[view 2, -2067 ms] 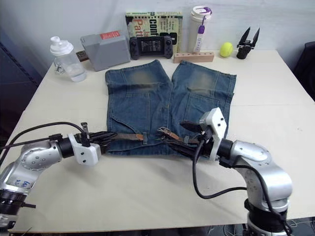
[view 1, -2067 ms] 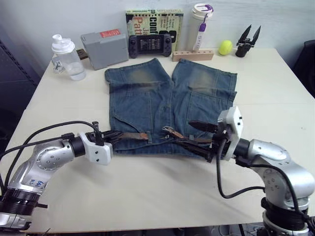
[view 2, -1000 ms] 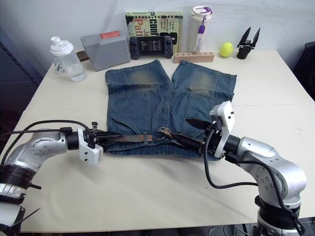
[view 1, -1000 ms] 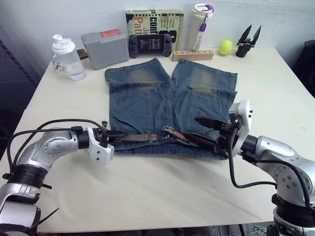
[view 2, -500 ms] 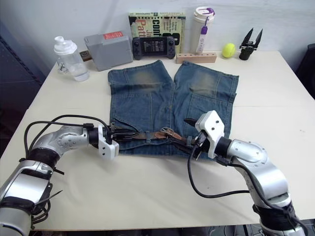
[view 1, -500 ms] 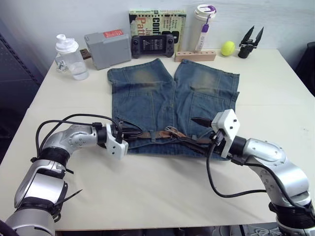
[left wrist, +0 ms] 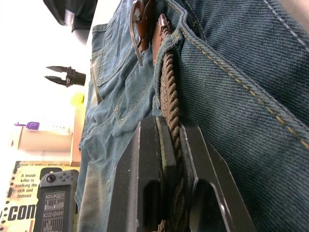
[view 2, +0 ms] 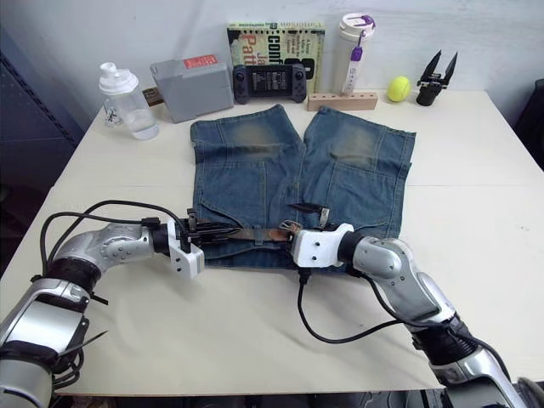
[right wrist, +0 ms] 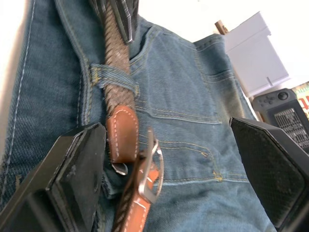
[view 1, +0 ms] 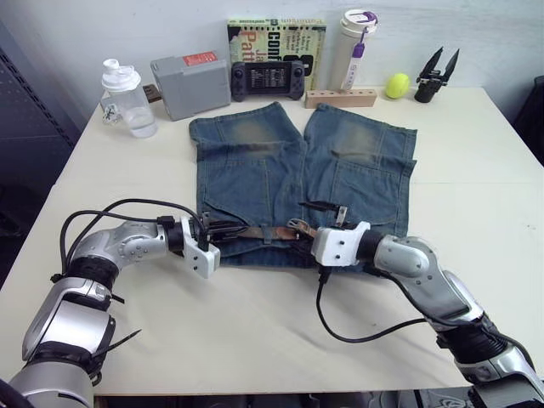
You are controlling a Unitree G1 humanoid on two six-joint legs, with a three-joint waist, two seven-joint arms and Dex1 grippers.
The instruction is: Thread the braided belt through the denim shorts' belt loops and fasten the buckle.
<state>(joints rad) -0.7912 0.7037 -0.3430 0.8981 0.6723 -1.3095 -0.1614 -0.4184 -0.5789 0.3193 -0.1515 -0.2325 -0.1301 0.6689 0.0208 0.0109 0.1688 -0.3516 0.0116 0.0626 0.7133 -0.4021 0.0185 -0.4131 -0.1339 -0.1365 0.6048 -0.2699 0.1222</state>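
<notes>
The denim shorts [view 1: 302, 183] lie flat at the middle of a pale table [view 1: 476, 195], waistband toward the near edge and legs pointing to the far side, their faded blue cloth worn brownish below each leg hem. Along that near waistband runs the braided belt [right wrist: 115, 67], a dark-brown woven strap already passed under at least one of the belt loops [right wrist: 112, 77], its plain leather tip [right wrist: 121, 133] lying just beside the buckle [right wrist: 147, 166] near the middle of the waistband. The left gripper [left wrist: 169, 159], at the left end of the waistband, has its two black fingers pinching the woven strap between them. The right gripper [right wrist: 169, 159], near the middle, hovers with its fingers spread wide to either side of the tip and the silver-grey frame, holding nothing. Threading looks largely done and fastening appears to be the step in hand; the next move would likely call for closing on the leather tip and feeding it through the frame while the left keeps the strap taut.
</notes>
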